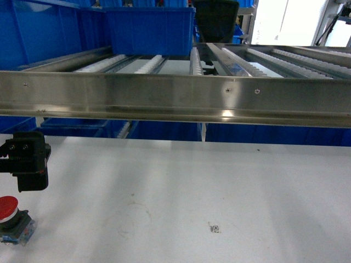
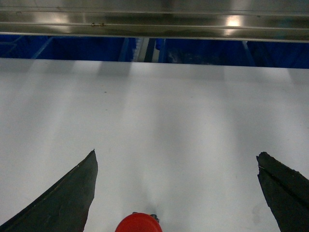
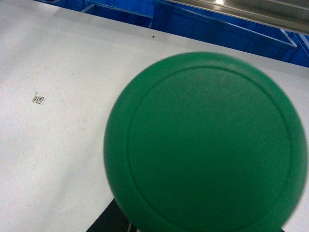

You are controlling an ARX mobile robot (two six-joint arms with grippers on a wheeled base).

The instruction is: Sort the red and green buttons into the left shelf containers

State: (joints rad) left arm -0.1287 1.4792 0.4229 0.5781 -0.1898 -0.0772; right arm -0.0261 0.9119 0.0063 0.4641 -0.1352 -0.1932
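A red button (image 1: 11,215) stands on the white table (image 1: 192,186) at the near left edge, and its cap (image 2: 139,223) shows at the bottom of the left wrist view. My left gripper (image 1: 24,159) hangs just beyond it, open (image 2: 176,153), with nothing between its fingers. A green button cap (image 3: 205,142) fills the right wrist view, raised above the table. It hides my right gripper's jaws, and only one dark finger (image 3: 102,223) shows below it. That gripper is out of the head view. Large blue containers (image 1: 149,30) sit on the upper left shelf.
A steel shelf rail (image 1: 175,98) crosses the view above the table's far edge, with roller tracks (image 1: 148,64) behind it. More blue bins (image 1: 71,127) sit under the rail. A small QR sticker (image 1: 214,228) lies on the table. A black chair (image 1: 216,19) stands far back.
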